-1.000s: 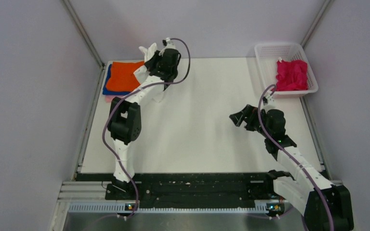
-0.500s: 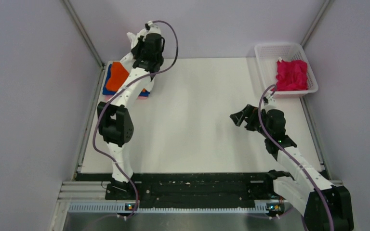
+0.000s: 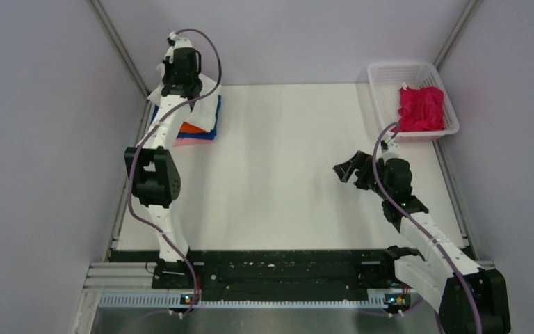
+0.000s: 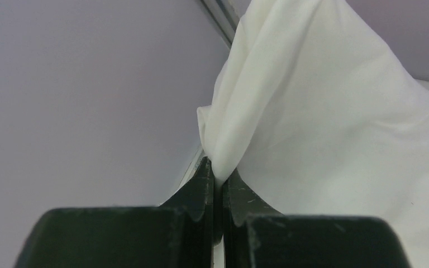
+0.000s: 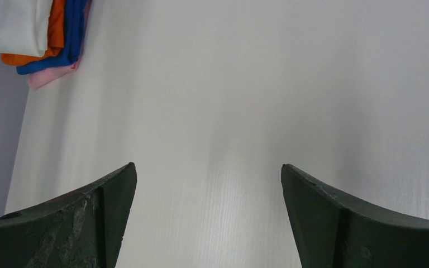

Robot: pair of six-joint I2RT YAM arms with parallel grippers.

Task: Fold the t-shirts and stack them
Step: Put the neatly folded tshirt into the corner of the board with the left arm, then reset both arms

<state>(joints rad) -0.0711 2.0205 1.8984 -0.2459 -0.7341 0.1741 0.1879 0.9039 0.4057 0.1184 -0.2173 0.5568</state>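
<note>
My left gripper (image 3: 170,78) is at the far left corner, shut on a fold of the white t-shirt (image 3: 205,111), which drapes over the stack. In the left wrist view the gripper (image 4: 219,172) pinches the white cloth (image 4: 324,111); no print shows on it. Under it lie the orange shirt (image 3: 191,127), blue shirt (image 3: 207,135) and pink shirt (image 3: 188,141). The stack also shows in the right wrist view (image 5: 56,39). The magenta shirt (image 3: 421,108) lies crumpled in the basket. My right gripper (image 3: 348,170) is open and empty above the table's right half, and shows in its own view (image 5: 209,173).
The white mesh basket (image 3: 389,73) stands at the far right corner. Grey walls and metal rails close in the table (image 3: 285,167) on the left, back and right. The left arm stretches along the table's left side.
My left gripper has swung left and back toward the corner, carrying the white t-shirt over the orange-topped stack so it now covers most of it. The right arm has not moved.
</note>
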